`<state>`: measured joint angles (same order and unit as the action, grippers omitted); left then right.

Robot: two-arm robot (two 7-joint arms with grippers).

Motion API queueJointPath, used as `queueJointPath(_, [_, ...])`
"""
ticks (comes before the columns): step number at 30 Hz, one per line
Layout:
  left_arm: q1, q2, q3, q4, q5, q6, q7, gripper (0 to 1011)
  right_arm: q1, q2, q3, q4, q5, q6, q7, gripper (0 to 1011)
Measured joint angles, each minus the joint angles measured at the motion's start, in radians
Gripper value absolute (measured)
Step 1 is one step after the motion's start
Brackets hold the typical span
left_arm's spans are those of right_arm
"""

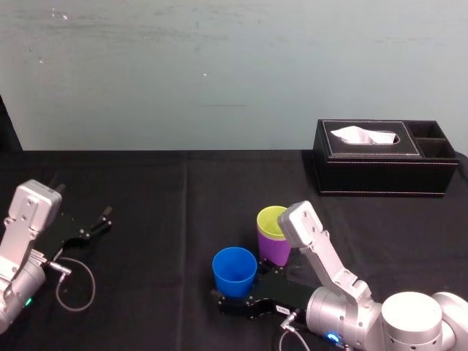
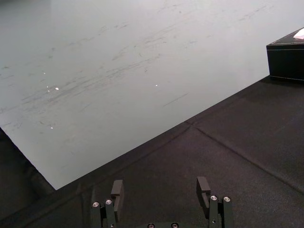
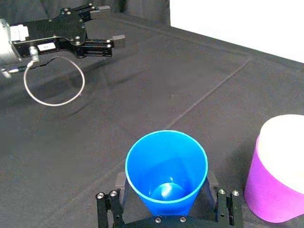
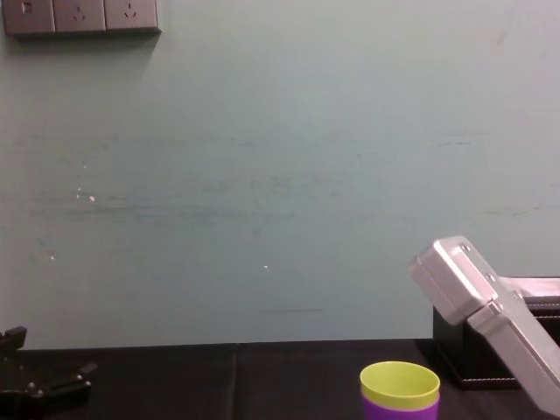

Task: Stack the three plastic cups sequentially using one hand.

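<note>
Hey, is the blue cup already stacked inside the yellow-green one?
No, the blue cup stands apart at the right end effector, beside the yellow-green cup nested in the purple cup.

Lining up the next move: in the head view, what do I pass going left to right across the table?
left gripper → blue cup, standing between the fingers of the right gripper → yellow-green cup nested in the purple cup → tissue box
</note>
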<state>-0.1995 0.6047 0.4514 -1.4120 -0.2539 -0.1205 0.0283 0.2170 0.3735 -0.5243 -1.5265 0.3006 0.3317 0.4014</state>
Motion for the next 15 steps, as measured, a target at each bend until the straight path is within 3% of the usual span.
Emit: queueJointPath(15, [0.0, 0.0, 0.0, 0.0, 0.0, 0.0, 0.0, 1000, -0.002, -0.003, 0.002, 0.005, -0.007, -0.007, -0.006, 995])
